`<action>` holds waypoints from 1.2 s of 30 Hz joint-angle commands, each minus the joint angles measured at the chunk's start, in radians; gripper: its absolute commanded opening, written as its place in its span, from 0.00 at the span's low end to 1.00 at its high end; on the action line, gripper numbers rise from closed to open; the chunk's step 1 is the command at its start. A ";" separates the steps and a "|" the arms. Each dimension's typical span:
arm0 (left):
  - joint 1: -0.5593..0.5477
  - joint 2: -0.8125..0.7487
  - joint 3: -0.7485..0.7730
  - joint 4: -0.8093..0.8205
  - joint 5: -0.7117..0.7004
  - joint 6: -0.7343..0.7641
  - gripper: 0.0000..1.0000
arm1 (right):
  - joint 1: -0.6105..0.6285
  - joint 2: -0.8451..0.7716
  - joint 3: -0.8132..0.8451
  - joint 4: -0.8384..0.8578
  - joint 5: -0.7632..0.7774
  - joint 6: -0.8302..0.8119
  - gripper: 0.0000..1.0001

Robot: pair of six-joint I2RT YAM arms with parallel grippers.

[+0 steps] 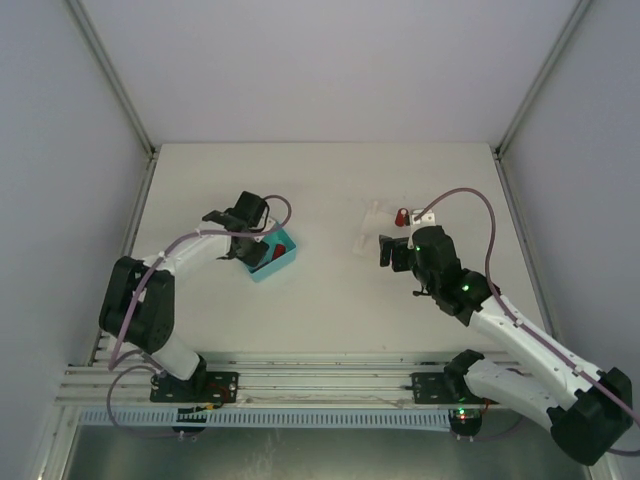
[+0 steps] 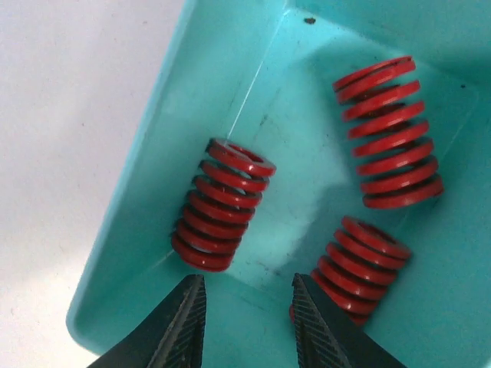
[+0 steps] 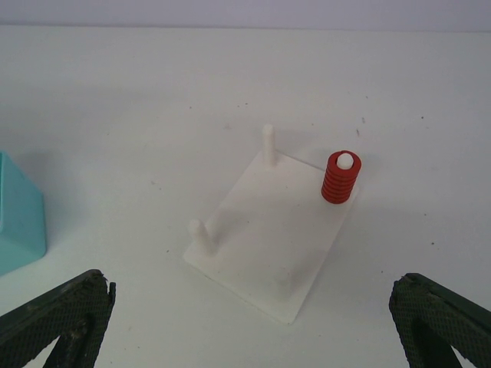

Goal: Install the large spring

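A teal bin (image 2: 130, 253) (image 1: 282, 262) holds three red springs. The large spring (image 2: 390, 134), the longest, lies at the upper right in the left wrist view. Two shorter springs (image 2: 224, 205) (image 2: 367, 264) lie nearer my fingers. My left gripper (image 2: 249, 310) (image 1: 250, 245) hangs inside the bin, jaws narrowly open with only bin floor between them. Its right finger (image 2: 326, 330) overlaps the edge of the lower right spring. My right gripper (image 3: 249, 326) (image 1: 386, 250) stands wide open just short of the white peg plate (image 3: 276, 230) (image 1: 378, 228).
On the plate a small red spring (image 3: 340, 178) (image 1: 402, 215) sits over one peg. Two bare pegs (image 3: 268, 144) (image 3: 201, 234) stand at other corners. The bin's corner (image 3: 19, 222) shows at the left of the right wrist view. White walls enclose the table.
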 commanded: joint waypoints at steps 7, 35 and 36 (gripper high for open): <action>0.008 0.086 0.083 -0.031 0.011 0.020 0.36 | 0.002 -0.012 -0.015 0.026 0.015 0.016 0.99; 0.033 0.269 0.095 -0.012 0.063 0.047 0.48 | 0.002 -0.042 -0.020 0.033 0.011 0.017 0.99; 0.034 0.273 0.093 -0.013 0.069 0.051 0.48 | 0.002 -0.042 -0.021 0.032 0.012 0.017 0.99</action>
